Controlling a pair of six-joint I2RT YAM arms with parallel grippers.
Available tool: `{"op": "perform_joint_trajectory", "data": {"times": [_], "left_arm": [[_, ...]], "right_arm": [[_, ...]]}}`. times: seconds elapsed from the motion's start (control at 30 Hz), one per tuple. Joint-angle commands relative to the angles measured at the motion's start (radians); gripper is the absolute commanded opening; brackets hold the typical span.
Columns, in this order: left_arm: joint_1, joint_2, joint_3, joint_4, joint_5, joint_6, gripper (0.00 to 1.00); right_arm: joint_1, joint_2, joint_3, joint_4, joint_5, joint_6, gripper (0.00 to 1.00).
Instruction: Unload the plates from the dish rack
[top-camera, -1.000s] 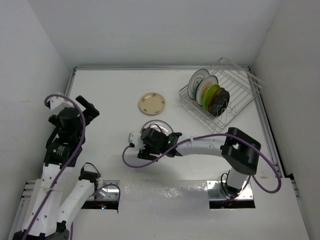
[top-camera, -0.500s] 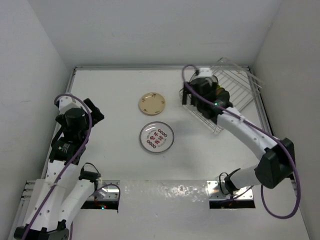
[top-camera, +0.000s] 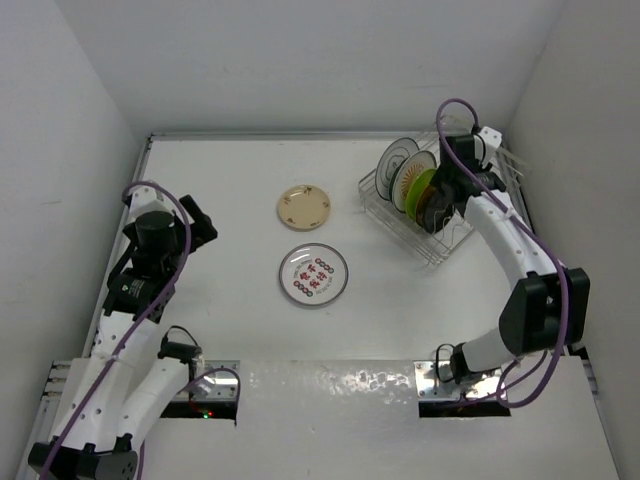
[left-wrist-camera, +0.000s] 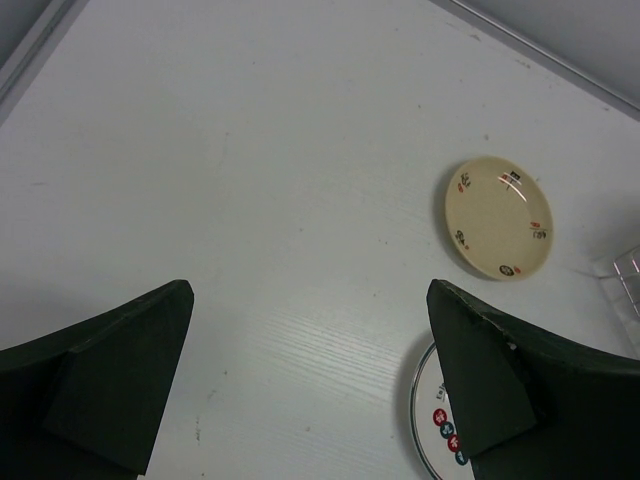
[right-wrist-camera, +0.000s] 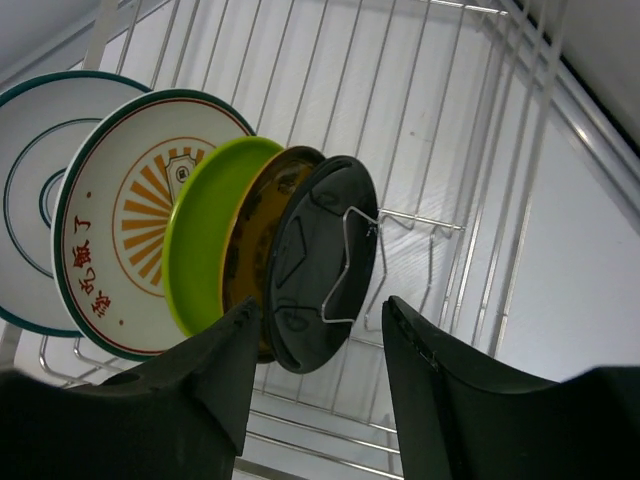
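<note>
The wire dish rack (top-camera: 478, 190) stands at the back right. In it several plates stand upright: a white one with green rings (right-wrist-camera: 25, 190), a white one with an orange pattern (right-wrist-camera: 120, 220), a lime green one (right-wrist-camera: 200, 230), a brown-yellow one (right-wrist-camera: 250, 250) and a dark one (right-wrist-camera: 320, 260). My right gripper (right-wrist-camera: 320, 330) is open just above the dark plate, not touching it; it also shows in the top view (top-camera: 445, 190). On the table lie a cream plate (top-camera: 303, 206) and a white plate with red marks (top-camera: 314, 274). My left gripper (top-camera: 195, 225) is open and empty at the left.
White walls close the table at the left, back and right. The rack's clear frame (top-camera: 500, 155) sits against the right wall. The cream plate (left-wrist-camera: 498, 216) and the edge of the red-marked plate (left-wrist-camera: 425, 415) show in the left wrist view.
My right arm has let go of the red-marked plate on the table and swung back to the rack, now over the dark plate. My left arm shifted slightly right.
</note>
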Motion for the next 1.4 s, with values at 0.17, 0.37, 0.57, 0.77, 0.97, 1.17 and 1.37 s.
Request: {"op": "perform_joint_trajectory", "data": {"times": [0.17,0.37,0.57,0.77,0.97,1.17,1.37], "left_arm": [[0.003,-0.005,-0.004,0.048,0.032,0.024,1.00],[0.003,-0.002,-0.004,0.048,0.034,0.024,1.00],[0.003,-0.003,-0.004,0.051,0.044,0.028,1.00],[0.003,0.001,-0.005,0.053,0.049,0.028,1.00],[0.003,0.004,-0.005,0.053,0.046,0.030,1.00],[0.003,0.013,-0.002,0.050,0.041,0.022,1.00],[0.003,0.012,0.031,0.047,0.118,0.004,1.00]], "right_arm": [[-0.018,0.082,0.034,0.093,-0.068,0.042,0.48],[-0.017,0.139,0.008,0.122,-0.057,0.061,0.44],[-0.017,0.179,-0.018,0.150,-0.059,0.076,0.34],[-0.017,0.179,-0.038,0.153,-0.032,0.094,0.27],[-0.018,0.150,-0.050,0.140,-0.016,0.131,0.08],[-0.018,0.092,-0.019,0.105,-0.014,0.176,0.05],[-0.017,-0.006,0.046,0.093,-0.029,0.122,0.03]]}}
